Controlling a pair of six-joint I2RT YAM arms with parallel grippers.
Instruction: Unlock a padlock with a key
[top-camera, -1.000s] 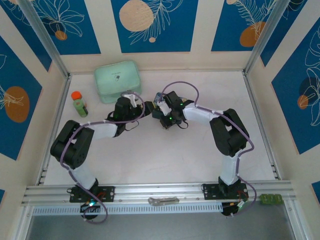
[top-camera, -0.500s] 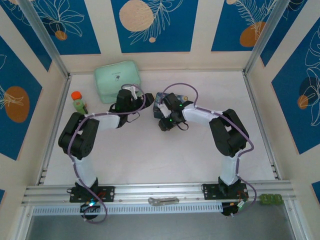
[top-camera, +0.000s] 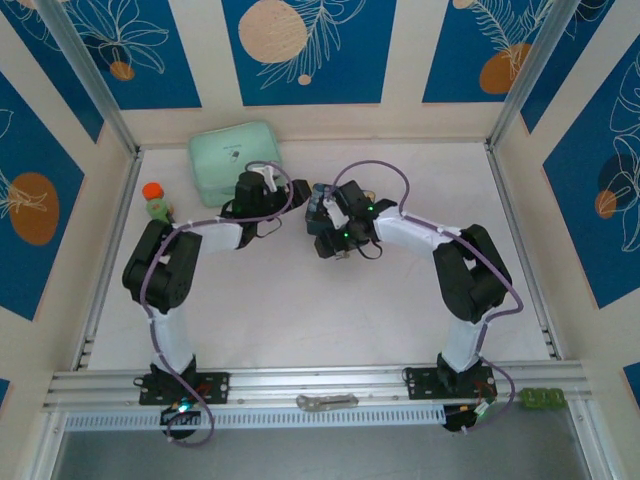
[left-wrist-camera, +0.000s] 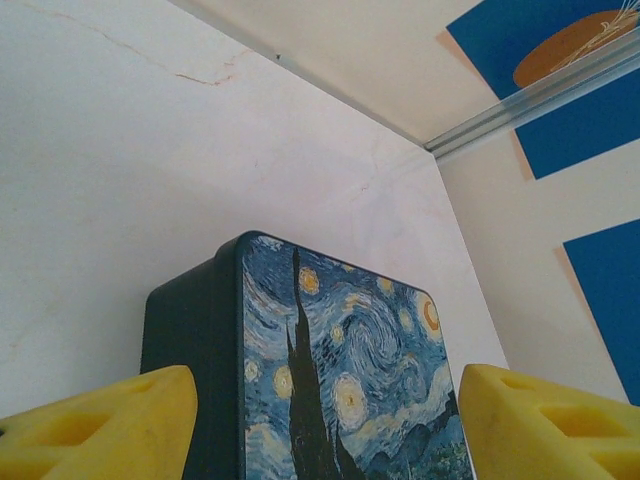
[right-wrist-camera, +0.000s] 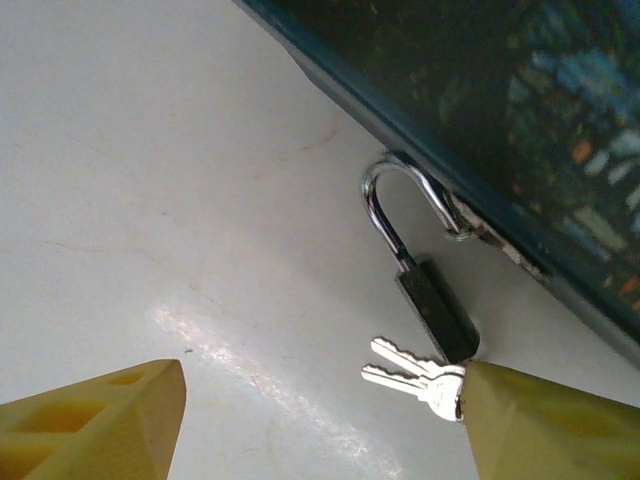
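Note:
The padlock (right-wrist-camera: 437, 310) lies on the white table against the dark blue night-sky tin (right-wrist-camera: 520, 110). Its body looks dark in shadow, and its silvery shackle (right-wrist-camera: 388, 205) hooks through the tin's latch. Two small silvery keys (right-wrist-camera: 415, 375) lie just beside the padlock's body, their heads touching my right finger (right-wrist-camera: 550, 425). My right gripper (right-wrist-camera: 320, 420) is open and holds nothing. My left gripper (left-wrist-camera: 325, 430) is open too, with its yellow fingers (left-wrist-camera: 100, 425) on either side of the tin (left-wrist-camera: 340, 370), not touching it. In the top view both grippers (top-camera: 290, 190) (top-camera: 328, 218) meet at the tin (top-camera: 318, 198).
A mint green case (top-camera: 235, 160) sits at the back left, close behind my left arm. A green bottle with an orange cap (top-camera: 155, 203) stands by the left wall. A flat grey metal tool (top-camera: 325, 401) lies on the front rail. Open table stretches in front and to the right.
My left gripper has moved back and to the right, up to the tin, its elbow pulling away from the left wall. The right arm has shifted only slightly.

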